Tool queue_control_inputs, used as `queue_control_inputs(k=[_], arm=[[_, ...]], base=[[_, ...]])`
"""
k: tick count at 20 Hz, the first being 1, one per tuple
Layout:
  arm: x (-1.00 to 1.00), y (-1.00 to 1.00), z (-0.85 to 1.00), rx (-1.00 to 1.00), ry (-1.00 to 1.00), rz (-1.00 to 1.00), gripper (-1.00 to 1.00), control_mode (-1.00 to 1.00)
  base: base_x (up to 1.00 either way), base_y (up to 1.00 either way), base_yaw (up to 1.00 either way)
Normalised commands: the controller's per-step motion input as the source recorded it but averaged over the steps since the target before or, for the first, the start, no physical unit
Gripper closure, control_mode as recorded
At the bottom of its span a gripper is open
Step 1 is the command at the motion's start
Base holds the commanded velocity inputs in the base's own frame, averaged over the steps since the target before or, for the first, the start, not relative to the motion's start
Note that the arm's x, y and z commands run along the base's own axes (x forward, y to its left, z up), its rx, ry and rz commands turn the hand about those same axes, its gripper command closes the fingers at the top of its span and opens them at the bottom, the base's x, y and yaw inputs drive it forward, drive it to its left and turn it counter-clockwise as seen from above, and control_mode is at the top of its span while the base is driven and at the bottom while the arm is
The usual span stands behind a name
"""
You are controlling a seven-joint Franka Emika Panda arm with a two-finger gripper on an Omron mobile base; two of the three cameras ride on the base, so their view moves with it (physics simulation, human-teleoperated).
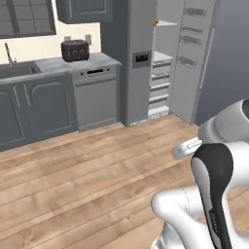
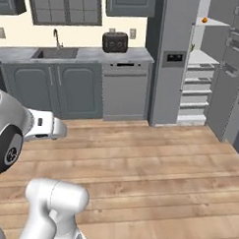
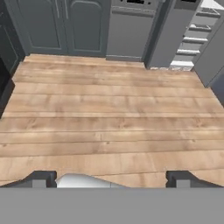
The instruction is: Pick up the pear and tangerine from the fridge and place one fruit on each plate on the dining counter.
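The fridge (image 1: 131, 58) (image 2: 171, 59) stands across the wooden floor, its right-hand door (image 1: 189, 58) (image 2: 232, 72) swung open on white shelves and drawers. A small orange tangerine (image 1: 156, 21) (image 2: 205, 20) rests on a high shelf. A tiny green speck (image 2: 192, 47) shows one shelf lower, too small to identify. The plates and the dining counter are out of view. In the hand view my gripper (image 3: 110, 180) is open, nothing between its dark fingertips (image 3: 41, 179), and it looks down over the floor, far short of the fridge (image 3: 168, 35).
Grey cabinets with a dishwasher (image 1: 96, 97) (image 2: 124, 89) run left of the fridge under a marble worktop carrying a dark toaster (image 1: 74, 50) (image 2: 115, 42) and a sink (image 2: 55, 52). Wooden floor (image 3: 109, 113) stretches between me and the fridge. A dark edge (image 3: 4, 87) shows at the hand view's left.
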Motion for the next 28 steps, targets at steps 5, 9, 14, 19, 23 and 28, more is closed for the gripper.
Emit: queue_control_inputs(k=[5, 9, 14, 19, 23, 28], arm=[[0.0, 0.0, 0.0, 0.0, 0.0, 0.0, -1.0, 1.0], [0.0, 0.0, 0.0, 0.0, 0.0, 0.0, -1.0, 1.0], [0.0, 0.0, 0.0, 0.0, 0.0, 0.0, -1.0, 1.0], [0.0, 0.0, 0.0, 0.0, 0.0, 0.0, -1.0, 1.0], [0.0, 0.0, 0.0, 0.0, 0.0, 0.0, -1.0, 1.0], [0.0, 0.0, 0.0, 0.0, 0.0, 0.0, -1.0, 1.0]], base=[[0.82, -0.71, 0.1], [0.9, -0.65, 0.06], [0.95, -0.54, 0.03], [0.99, -0.5, 0.01], [0.89, -0.44, 0.0], [0.82, -0.33, 0.0]])
